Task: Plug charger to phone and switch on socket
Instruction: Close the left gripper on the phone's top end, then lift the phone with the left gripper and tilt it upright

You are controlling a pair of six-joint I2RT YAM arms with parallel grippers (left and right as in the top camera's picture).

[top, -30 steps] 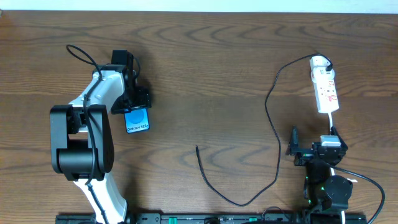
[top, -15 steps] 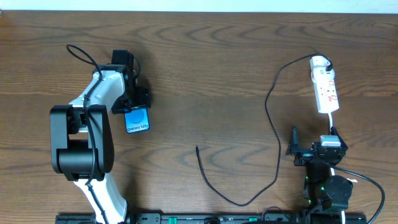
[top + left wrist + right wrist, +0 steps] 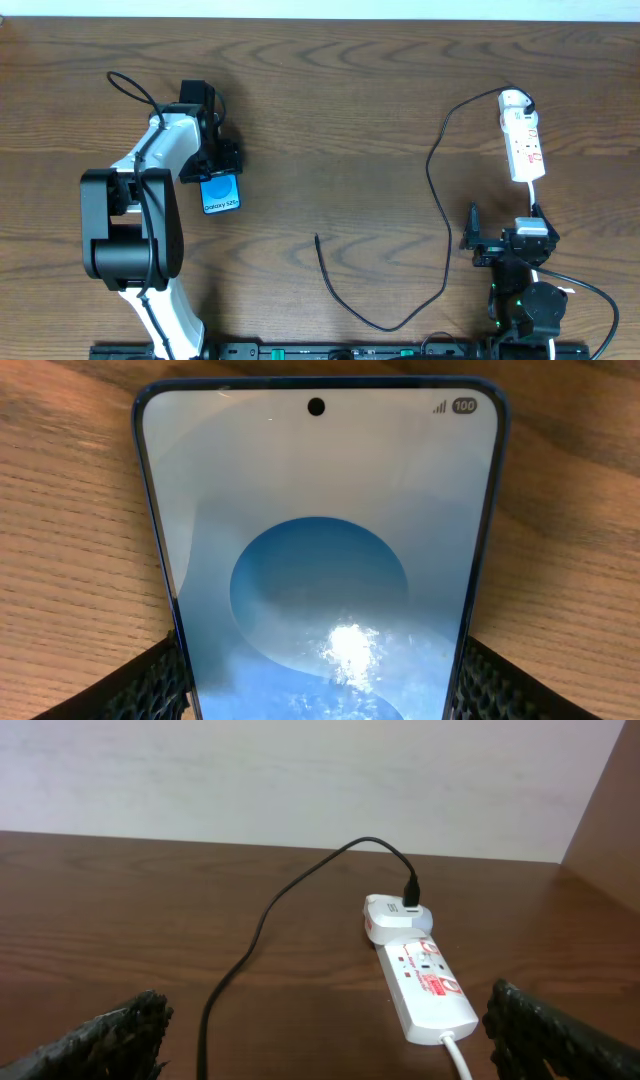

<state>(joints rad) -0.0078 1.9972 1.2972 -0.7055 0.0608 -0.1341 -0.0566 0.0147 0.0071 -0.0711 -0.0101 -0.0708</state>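
The phone point(image 3: 221, 192) lies flat at the left of the table, blue screen up. My left gripper point(image 3: 220, 172) is over its far end. In the left wrist view the phone point(image 3: 320, 560) fills the frame, and both pads point(image 3: 150, 680) press its side edges. The charger cable point(image 3: 431, 175) runs from a white adapter point(image 3: 513, 98) plugged into the socket point(image 3: 524, 145), loops down, and ends in a loose tip point(image 3: 318, 240) mid-table. My right gripper point(image 3: 505, 218) sits just below the socket, open wide. The right wrist view shows the socket point(image 3: 428, 985) and cable point(image 3: 262, 920) ahead of the right gripper point(image 3: 330, 1040).
A white cord point(image 3: 458, 1055) leaves the socket's near end toward my right arm. A pale wall point(image 3: 300, 780) closes off the table's far edge. Bare brown wood point(image 3: 330, 120) lies between the phone and the cable loop.
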